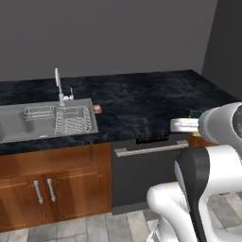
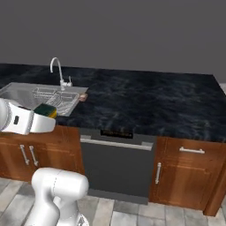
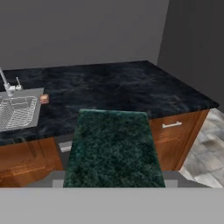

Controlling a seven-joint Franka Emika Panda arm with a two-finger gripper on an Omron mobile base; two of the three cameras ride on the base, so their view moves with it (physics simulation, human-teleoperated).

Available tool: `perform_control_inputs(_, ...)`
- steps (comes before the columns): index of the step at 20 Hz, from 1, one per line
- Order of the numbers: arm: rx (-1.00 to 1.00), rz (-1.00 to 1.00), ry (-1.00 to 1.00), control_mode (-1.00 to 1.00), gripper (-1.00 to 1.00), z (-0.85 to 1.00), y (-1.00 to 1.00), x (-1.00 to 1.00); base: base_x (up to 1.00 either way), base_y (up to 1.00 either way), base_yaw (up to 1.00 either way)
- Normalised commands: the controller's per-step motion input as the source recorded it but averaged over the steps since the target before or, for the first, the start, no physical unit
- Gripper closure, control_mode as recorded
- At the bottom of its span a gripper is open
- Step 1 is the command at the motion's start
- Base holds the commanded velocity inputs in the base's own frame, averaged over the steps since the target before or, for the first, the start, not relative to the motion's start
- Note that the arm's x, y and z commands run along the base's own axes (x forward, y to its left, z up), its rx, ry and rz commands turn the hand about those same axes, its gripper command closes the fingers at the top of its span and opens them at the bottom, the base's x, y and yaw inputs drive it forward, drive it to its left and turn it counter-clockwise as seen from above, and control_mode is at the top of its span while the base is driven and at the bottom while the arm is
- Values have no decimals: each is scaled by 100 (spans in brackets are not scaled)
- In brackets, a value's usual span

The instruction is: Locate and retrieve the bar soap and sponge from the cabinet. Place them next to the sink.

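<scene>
Gripper point(image 2: 52, 115) was clamped on the sponge point(image 2: 46, 109), green face filling the hand view | held short of the counter's front edge | bar soap point(image 1: 97, 109) lay just beside the sink point(image 1: 14, 125).

The arm point(image 1: 198, 189) is glossy white with rounded, bulbous links and dark grey bands at the joints; its white wrist housing point(image 2: 22, 120) carries a small dark marking.

Dark marbled table point(image 1: 142, 101) with the sink point(image 1: 14, 125) sunk at left; bar soap point(image 1: 97, 109) lay just beside its right rim.
</scene>
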Motion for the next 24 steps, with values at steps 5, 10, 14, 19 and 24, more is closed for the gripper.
perform_control_inputs(5,0,0,0,100,100,0,0,0,17,6,10)
perform_control_inputs(10,0,0,0,100,100,0,0,0,17,5,-1)
perform_control_inputs(14,0,0,0,100,100,0,0,0,57,31,-8)
perform_control_inputs(19,0,0,0,100,100,0,0,0,57,33,-9)
perform_control_inputs(24,0,0,0,100,100,0,0,0,43,37,-10)
